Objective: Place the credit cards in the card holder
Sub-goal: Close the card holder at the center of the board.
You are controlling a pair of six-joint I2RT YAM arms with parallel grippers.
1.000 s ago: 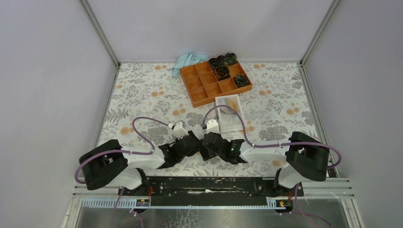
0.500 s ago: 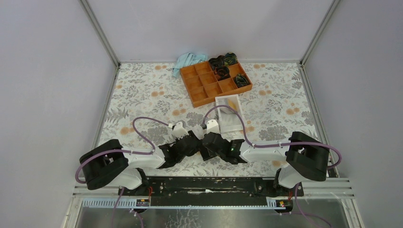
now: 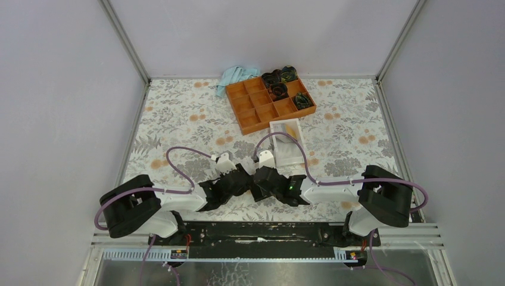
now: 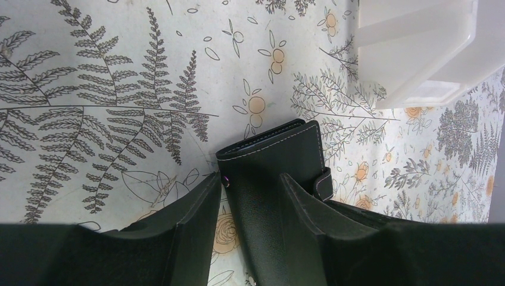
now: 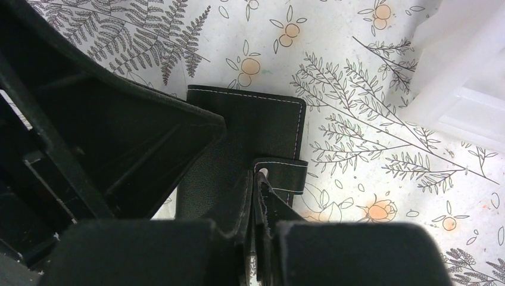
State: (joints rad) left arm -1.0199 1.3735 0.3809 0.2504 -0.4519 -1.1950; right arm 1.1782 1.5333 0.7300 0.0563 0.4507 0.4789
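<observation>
At the near end of the white box, my right gripper is pinched tight on the snap tab of the card holder, with almost no gap between its fingers. The left gripper is at about half spread. One of its fingers is at the holder's left edge and the other is over its top face.

The holder lies flat on the floral table, just short of the box on the arm-base side. Its long axis points roughly toward the box. It looks folded, and I can't see any lining from here. I judge the step in hand is getting it open.

The credit cards are inside the box, at its far end. I can't count them. Their long axis runs along the box, away from the bases. So the cards are ahead of both sets of fingers and slightly to the right, which puts the right arm nearer. It would have to drop the tab before it can reach them.

The orange tray touches or nearly touches the box's far end and isn't involved.
</observation>
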